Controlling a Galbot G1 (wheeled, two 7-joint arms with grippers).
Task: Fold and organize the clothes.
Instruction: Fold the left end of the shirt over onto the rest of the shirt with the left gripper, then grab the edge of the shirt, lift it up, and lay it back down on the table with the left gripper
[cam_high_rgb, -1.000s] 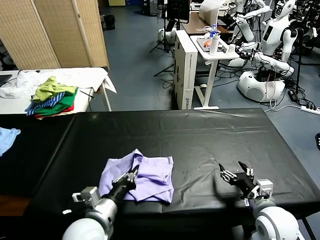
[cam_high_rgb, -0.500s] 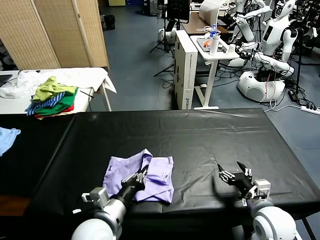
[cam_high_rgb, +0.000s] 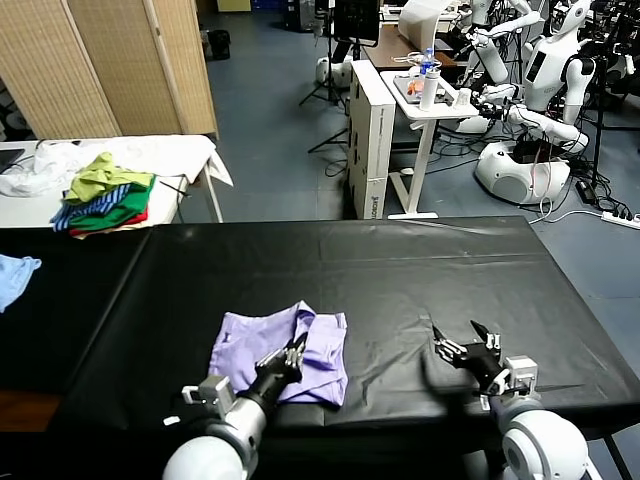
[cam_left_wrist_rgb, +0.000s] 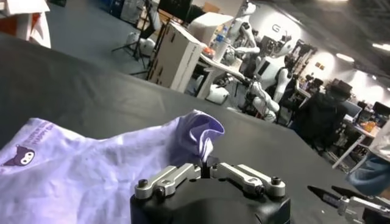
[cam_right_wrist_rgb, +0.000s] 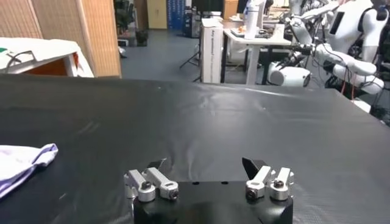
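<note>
The T-shirt (cam_high_rgb: 280, 345), pale lavender with a small darker purple print visible in the left wrist view (cam_left_wrist_rgb: 24, 157), lies crumpled and partly doubled over on the black tabletop (cam_high_rgb: 400, 270), near the tabletop's front edge and toward its left side. The fabric looks thin, limp and very light: it rumples into soft ridges, and one corner stands up in a loose peak just ahead of the left hand (cam_left_wrist_rgb: 207, 167). That hand is clenched tight on a fold of the T-shirt at its near right part, with cloth gathered up between its fingers. The right hand (cam_high_rgb: 465, 348) hovers over bare tabletop well to the right of the T-shirt, its fingers spread wide and holding nothing. Such cloth is likely to sag and stretch rather than keep a shape, so a pinch at one point would probably drag the rest along in a bunch; it does not look slippery or fragile, though a thin single layer could slide out of a shallow pinch. A hem corner, a sleeve edge or the shoulder seam would seem the best places to take hold, ideally with both hands at two corners so the panel spreads flat before a fold is laid.
</note>
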